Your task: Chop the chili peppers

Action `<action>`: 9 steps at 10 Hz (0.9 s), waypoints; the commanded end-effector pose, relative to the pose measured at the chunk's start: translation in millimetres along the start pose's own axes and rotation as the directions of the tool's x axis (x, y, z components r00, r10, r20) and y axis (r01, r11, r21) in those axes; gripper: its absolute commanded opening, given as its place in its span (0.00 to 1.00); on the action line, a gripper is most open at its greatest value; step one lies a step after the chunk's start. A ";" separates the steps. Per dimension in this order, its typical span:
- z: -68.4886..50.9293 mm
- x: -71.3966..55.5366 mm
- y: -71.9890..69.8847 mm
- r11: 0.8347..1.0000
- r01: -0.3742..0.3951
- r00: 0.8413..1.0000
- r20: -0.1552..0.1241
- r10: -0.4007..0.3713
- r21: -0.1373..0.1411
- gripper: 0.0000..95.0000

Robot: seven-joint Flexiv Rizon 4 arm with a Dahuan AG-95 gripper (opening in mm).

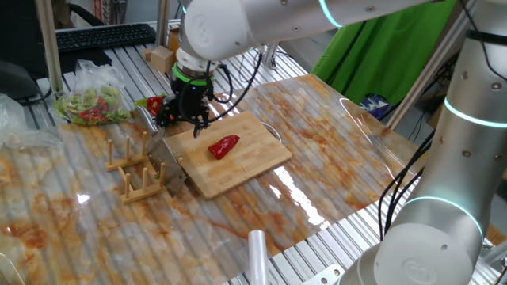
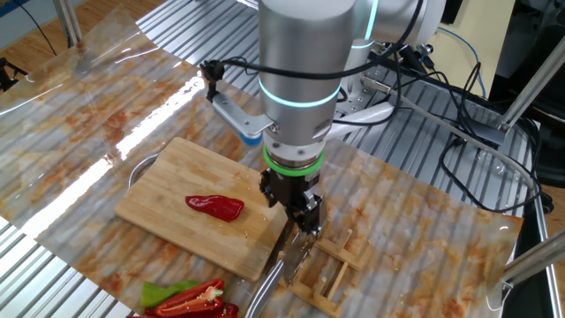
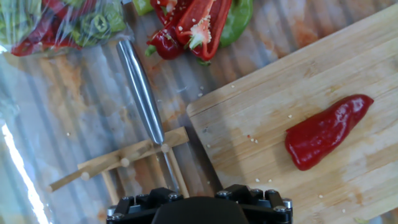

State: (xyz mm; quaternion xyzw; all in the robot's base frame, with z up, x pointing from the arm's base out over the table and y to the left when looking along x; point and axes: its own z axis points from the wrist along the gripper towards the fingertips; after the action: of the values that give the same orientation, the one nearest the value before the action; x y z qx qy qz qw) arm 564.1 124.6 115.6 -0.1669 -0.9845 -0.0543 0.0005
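- The gripper [image 2: 298, 215] hangs nearest the hand camera, its black body filling the bottom edge of that view
- Its fingers stand spread wide; whether they touch anything cannot be told
- Directly under it a knife [image 3: 142, 93] with a steel handle rests on a small wooden rack [image 3: 127, 163], just off the edge of the cutting board [image 1: 242, 162]
- The hand points straight down from a thick silver arm [image 2: 303, 62] with a glowing teal ring
- One cut piece of red chili pepper [image 3: 325, 132] lies alone near the middle of the board, apart from the gripper
- Cut red and green pepper pieces [image 3: 198, 23] lie on the table beyond the knife handle
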 end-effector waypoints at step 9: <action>-0.7 2.0 -1.6 1.000 0.004 1.000 -0.025 -0.004 -0.003 0.80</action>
State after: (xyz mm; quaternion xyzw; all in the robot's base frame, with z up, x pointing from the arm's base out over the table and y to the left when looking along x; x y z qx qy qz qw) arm 560.7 123.0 116.4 -0.1639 -0.9848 -0.0567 0.0118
